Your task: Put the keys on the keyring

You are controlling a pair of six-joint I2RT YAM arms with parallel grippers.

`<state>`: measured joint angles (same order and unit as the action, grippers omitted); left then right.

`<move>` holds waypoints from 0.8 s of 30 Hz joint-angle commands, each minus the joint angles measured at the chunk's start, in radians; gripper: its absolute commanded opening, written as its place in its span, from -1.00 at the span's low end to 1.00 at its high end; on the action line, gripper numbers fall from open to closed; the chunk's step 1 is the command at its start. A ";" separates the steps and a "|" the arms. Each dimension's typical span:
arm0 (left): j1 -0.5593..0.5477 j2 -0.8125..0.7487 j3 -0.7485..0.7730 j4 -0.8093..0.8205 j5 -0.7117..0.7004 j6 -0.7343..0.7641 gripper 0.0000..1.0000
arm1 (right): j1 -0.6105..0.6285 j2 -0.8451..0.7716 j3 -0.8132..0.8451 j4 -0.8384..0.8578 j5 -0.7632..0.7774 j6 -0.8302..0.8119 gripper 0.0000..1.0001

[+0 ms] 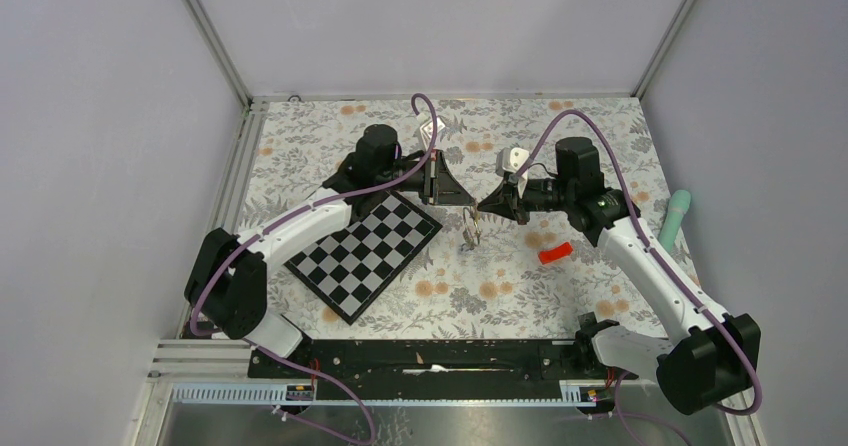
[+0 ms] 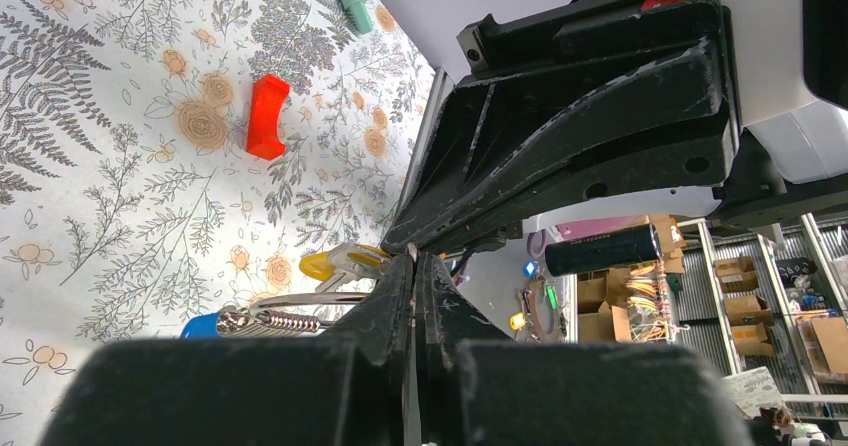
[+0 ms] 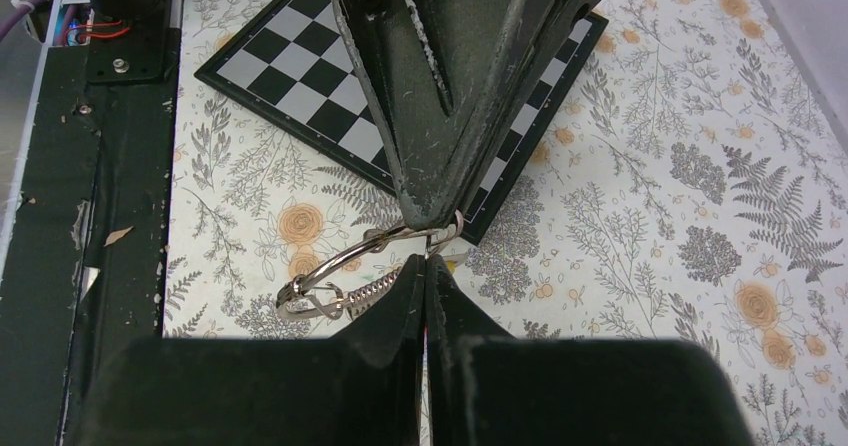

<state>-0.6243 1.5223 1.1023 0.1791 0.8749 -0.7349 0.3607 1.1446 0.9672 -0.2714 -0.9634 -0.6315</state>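
Both grippers meet tip to tip above the floral cloth, right of the chessboard (image 1: 365,249). My left gripper (image 1: 467,200) is shut on the thin silver keyring (image 2: 300,299), which hangs below the tips (image 1: 470,229) and also shows in the right wrist view (image 3: 340,263). A coiled spring piece (image 2: 270,321) and the blue-capped key (image 2: 200,326) hang with the ring. My right gripper (image 1: 484,205) is shut; the yellow-headed key (image 2: 322,264) runs blade-first into its tip. The exact pinch points are hidden by the fingers.
A red block (image 1: 555,254) lies on the cloth to the right of the grippers. A mint-green handle (image 1: 675,218) lies at the right wall. Two white pieces (image 1: 432,129) (image 1: 513,159) are mounted on the arms. A black rail (image 1: 440,358) runs along the near edge.
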 commanded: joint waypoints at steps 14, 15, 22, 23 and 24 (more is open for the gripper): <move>-0.018 0.000 -0.006 0.076 0.008 -0.001 -1.00 | 0.008 -0.002 0.025 0.034 -0.060 0.003 -1.00; -0.018 0.000 -0.006 0.076 0.009 -0.001 -1.00 | 0.008 -0.002 0.025 0.033 -0.058 0.001 -1.00; -0.017 -0.002 -0.004 0.074 0.005 0.000 -1.00 | 0.008 -0.010 0.032 0.010 -0.049 -0.019 -1.00; -0.017 -0.001 -0.003 0.073 0.006 0.000 -1.00 | 0.007 -0.011 0.033 0.007 -0.048 -0.022 -1.00; -0.017 -0.002 -0.002 0.073 0.006 0.000 -1.00 | 0.006 -0.014 0.035 0.004 -0.048 -0.025 -1.00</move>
<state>-0.6285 1.5253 1.1019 0.1818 0.8749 -0.7345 0.3607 1.1461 0.9672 -0.2798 -0.9627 -0.6315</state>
